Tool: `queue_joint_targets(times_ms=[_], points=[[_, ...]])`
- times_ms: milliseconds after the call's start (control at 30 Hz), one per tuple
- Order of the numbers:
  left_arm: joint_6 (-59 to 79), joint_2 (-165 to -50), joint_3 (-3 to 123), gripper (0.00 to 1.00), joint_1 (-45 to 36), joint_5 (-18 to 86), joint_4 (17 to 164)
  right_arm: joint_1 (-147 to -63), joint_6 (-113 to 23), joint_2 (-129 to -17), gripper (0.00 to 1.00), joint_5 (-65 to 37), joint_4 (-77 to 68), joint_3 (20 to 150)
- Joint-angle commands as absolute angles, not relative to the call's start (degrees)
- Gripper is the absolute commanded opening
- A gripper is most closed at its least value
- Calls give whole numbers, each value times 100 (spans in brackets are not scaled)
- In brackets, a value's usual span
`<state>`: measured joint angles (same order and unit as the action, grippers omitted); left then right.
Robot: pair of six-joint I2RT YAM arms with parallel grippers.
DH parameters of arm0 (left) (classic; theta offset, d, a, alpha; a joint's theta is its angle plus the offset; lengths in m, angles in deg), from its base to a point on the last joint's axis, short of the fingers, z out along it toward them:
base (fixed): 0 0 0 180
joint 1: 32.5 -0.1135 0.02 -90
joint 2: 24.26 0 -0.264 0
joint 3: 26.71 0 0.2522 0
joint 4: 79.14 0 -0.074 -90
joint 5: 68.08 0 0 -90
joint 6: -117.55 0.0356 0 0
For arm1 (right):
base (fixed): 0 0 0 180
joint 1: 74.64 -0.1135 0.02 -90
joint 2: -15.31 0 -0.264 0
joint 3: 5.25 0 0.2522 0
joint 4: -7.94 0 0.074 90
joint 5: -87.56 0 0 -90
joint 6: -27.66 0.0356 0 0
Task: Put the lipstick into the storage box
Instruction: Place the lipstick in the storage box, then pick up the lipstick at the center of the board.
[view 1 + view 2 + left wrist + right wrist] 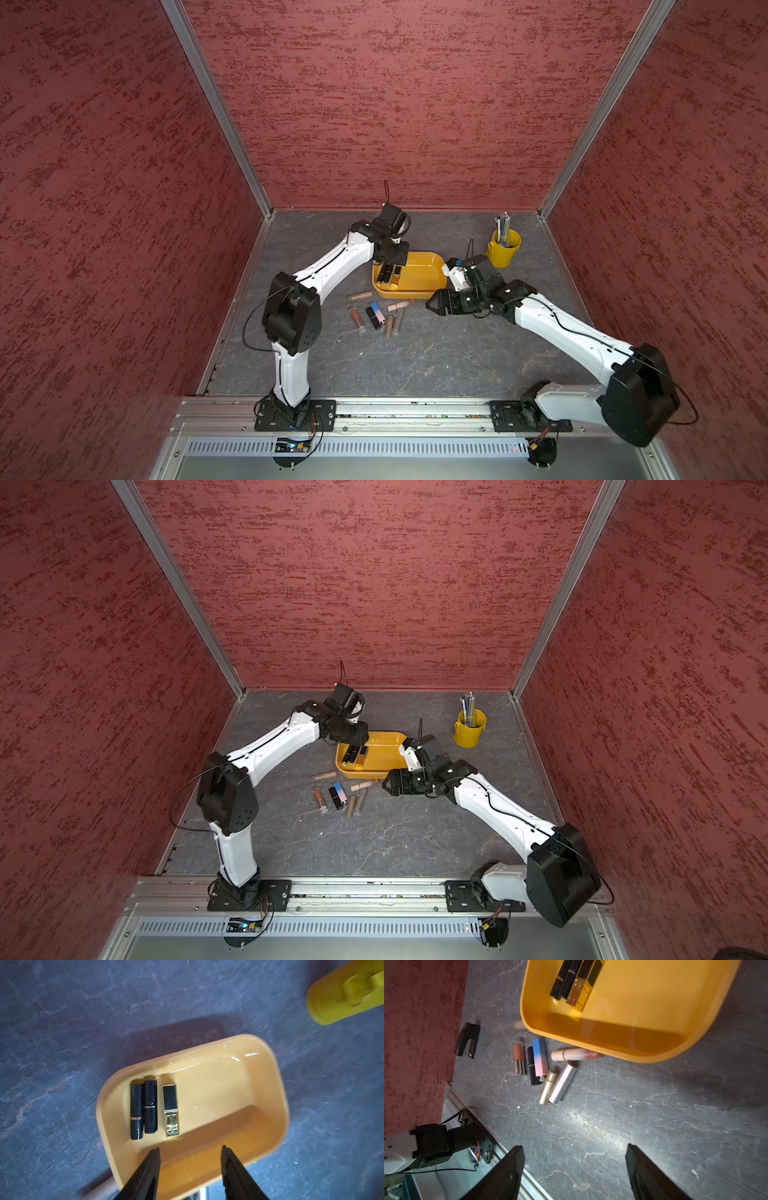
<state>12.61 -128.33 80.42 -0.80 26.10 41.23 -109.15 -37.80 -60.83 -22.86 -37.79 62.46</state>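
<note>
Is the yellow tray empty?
No. In the storage box lie a black lipstick, a second black lipstick and a black-and-gold lipstick, side by side.

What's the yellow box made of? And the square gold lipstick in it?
The storage box looks like smooth glossy plastic: bright glints run along its rounded walls. The square lipstick seems shiny gold metal or metal-coated plastic with a glossy black cap; it mirrors light.

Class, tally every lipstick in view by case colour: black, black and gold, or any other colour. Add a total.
Black lipsticks: 3
Black-and-gold lipstick: 1
Other-coloured lipsticks: 6
Total: 10
</note>
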Motion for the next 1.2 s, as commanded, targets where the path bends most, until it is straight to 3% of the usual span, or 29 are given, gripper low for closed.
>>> queue_joint_targets(times_ms=[0,200,400,1167], points=[[655,-11952,6829,53,-393,3380,4975,-11414,-3628,-6400,80,-1638,-4110,6638],[-128,-10104,4529,62,-1012,4908,6427,-12108,-3125,-7378,78,-864,-4534,7193],[-151,-9324,3581,68,-1128,5592,6913,-12657,-2851,-8423,76,-135,-5089,8110],[-180,-8205,2877,69,-1760,5635,6978,-12823,-2548,-9626,61,195,-5160,9011]])
